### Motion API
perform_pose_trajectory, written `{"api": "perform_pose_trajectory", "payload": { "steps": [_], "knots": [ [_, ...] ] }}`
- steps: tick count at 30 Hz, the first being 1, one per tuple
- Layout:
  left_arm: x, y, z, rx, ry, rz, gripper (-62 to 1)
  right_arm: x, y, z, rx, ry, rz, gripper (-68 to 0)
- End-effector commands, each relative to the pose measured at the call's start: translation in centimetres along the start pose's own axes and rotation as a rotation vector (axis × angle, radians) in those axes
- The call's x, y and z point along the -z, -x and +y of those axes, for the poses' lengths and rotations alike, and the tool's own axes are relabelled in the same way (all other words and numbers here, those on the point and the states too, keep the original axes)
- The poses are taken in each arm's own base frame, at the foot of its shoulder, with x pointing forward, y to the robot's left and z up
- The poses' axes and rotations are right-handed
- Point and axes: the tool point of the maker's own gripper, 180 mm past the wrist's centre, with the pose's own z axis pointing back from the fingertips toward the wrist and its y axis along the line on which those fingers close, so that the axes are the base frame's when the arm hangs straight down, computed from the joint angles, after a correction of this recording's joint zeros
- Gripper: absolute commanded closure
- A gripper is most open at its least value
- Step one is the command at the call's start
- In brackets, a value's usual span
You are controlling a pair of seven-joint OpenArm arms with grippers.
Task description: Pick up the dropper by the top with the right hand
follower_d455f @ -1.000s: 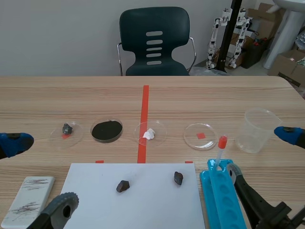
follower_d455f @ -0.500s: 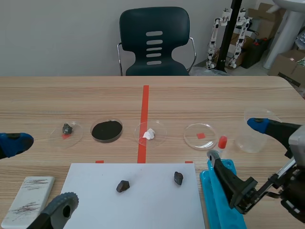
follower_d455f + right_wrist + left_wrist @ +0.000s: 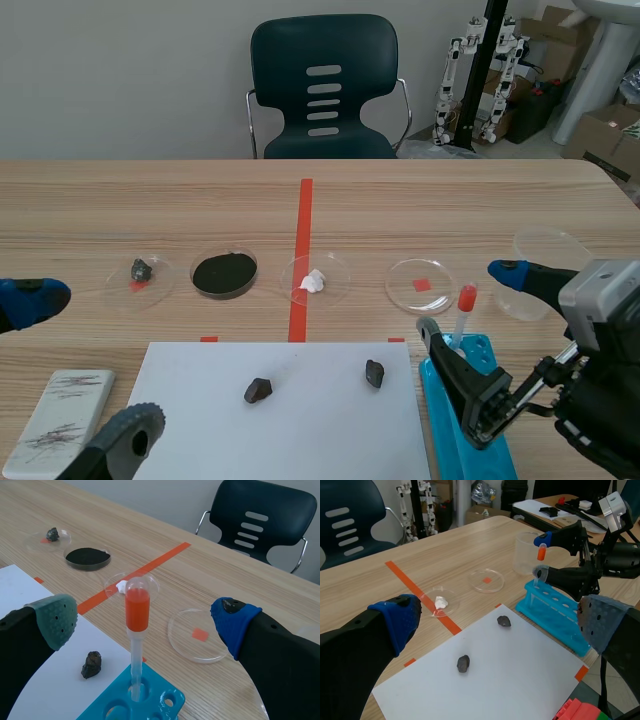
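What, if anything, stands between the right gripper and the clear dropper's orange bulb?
Nothing visible. The clear orange-bulbed dropper stands upright in the blue plastic rack, its bulb between the right gripper's open fingers.

Lighting: bright, even, diffuse indoor light from overhead in all three views. Shadows: faint and soft, small patches beside the dark stones (image 3: 258, 390) on the white sheet (image 3: 300, 440). Glare: mild sheen on the wooden worktop (image 3: 450, 200), pale glints on the rims of the clear dishes (image 3: 420, 285), and a small highlight on the dropper (image 3: 136, 611) bulb.
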Motion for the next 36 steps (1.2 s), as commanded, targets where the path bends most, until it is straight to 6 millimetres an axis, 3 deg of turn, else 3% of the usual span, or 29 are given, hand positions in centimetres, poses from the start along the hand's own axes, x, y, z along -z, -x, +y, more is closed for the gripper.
{"api": "perform_pose_trajectory", "payload": {
  "steps": [1,14,25,36],
  "knots": [
    [0.3,-1.24,-0.13,-0.001,0.004,-0.047,-62.3,0.25,-1.21,-0.08,-0.002,-0.003,-0.051,-53.0],
    [0.3,-1.24,-0.13,-0.001,0.004,-0.047,-62.3,0.1,-1.33,0.21,0.002,-0.014,-0.059,-34.5],
    [0.3,-1.24,-0.13,-0.001,0.004,-0.047,-62.3,-0.31,-1.19,0.54,0.012,-0.016,-0.058,-28.5],
    [0.3,-1.24,-0.13,-0.001,0.004,-0.047,-62.3,-0.3,-1.17,0.54,0.011,-0.015,-0.057,-15.6]
  ]
}}
